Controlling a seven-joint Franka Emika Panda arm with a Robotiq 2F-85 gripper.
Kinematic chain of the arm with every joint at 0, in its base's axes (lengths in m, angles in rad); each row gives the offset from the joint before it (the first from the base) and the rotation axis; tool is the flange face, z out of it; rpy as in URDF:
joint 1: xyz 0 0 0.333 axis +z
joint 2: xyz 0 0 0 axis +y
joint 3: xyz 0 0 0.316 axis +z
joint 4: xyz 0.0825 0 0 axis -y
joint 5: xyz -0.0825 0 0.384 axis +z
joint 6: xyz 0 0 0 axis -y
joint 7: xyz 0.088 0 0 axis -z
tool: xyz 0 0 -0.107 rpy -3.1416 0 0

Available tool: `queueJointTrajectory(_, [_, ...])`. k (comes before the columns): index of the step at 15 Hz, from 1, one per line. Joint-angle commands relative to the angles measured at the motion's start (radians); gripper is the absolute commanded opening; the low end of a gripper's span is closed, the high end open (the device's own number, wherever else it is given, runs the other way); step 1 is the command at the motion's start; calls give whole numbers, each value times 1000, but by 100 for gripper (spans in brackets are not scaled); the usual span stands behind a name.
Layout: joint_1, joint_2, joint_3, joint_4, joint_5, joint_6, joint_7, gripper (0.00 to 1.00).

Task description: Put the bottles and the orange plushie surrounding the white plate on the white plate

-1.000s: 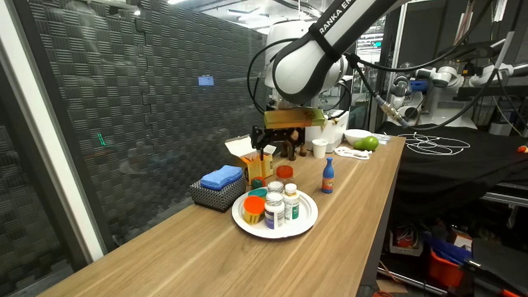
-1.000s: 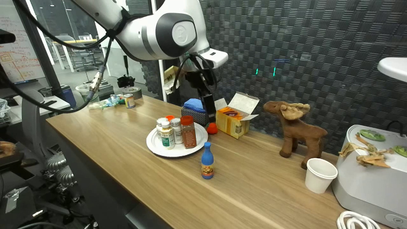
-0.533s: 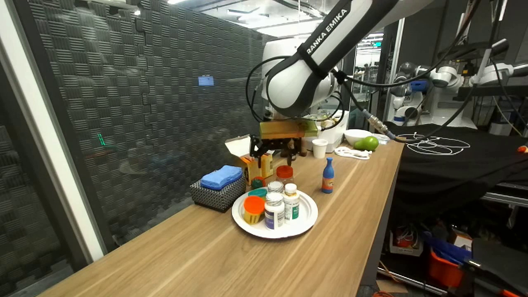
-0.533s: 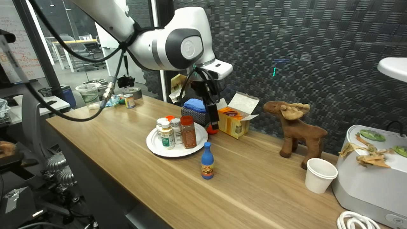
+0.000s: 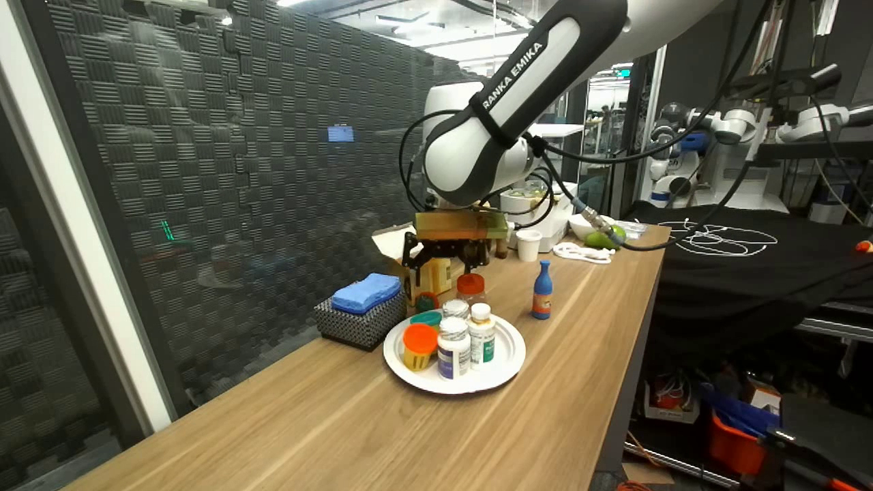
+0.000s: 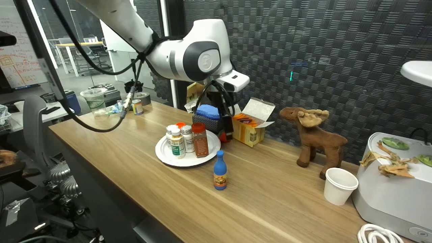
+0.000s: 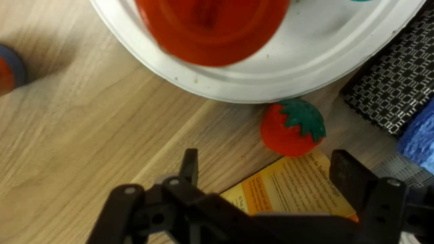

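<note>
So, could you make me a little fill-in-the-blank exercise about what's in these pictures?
1. The jaws of the gripper are not shut but ____.
2. Exactly ____ white-capped bottles stand on the white plate.
3. The bottle standing off the plate is mostly ____.
4. The red tomato-like toy has a leafy top coloured ____.

Missing words: open; three; blue; green.

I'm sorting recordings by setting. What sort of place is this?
Probably a robotics lab, perhaps in an office: the background holds what looks like another robot arm, a whiteboard with writing and a grey chair.
</note>
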Motion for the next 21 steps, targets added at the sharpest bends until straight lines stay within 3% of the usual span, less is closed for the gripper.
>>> queueJointTrajectory(1, [15, 36, -7, 64, 38, -20, -5, 100])
queueJointTrajectory(11, [4, 77, 0, 107, 88, -32, -15, 100])
queueJointTrajectory(13, [2, 75, -1, 111, 96, -37, -16, 75])
queueJointTrajectory(19, [0, 65, -7, 106, 96, -39, -20, 27])
queueJointTrajectory(21, [-4, 64, -8, 103, 95, -37, -23, 16])
